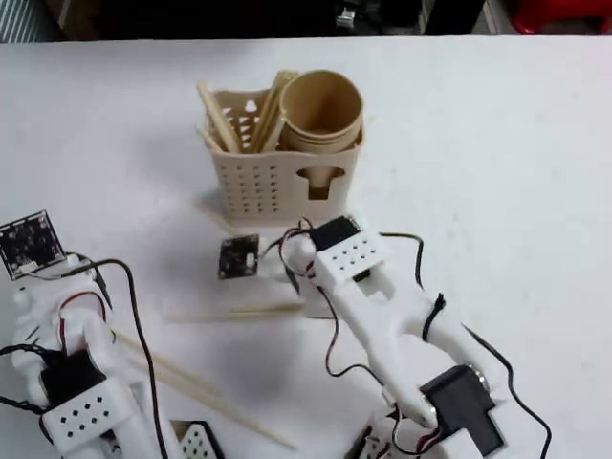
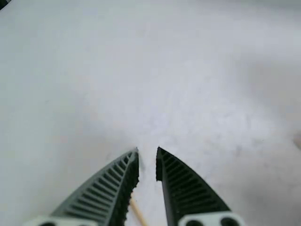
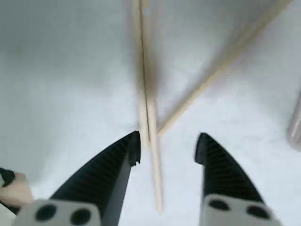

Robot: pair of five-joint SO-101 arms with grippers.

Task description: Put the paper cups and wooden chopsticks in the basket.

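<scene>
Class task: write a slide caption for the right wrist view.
Open right gripper poised over wooden chopsticks lying on the table.

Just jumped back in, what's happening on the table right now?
The paper cups and some chopsticks sit in the basket. The right gripper is open over a pair of chopsticks lying on the table. The left gripper hangs narrowly open near another loose chopstick.

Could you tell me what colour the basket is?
Cream basket, perforated with small holes; best in high view.

Cups point(image 1: 321, 110), chopsticks point(image 1: 222, 120) in basket point(image 1: 258, 186); loose chopsticks point(image 1: 239, 311) on table point(image 1: 497, 143) before it.
</scene>
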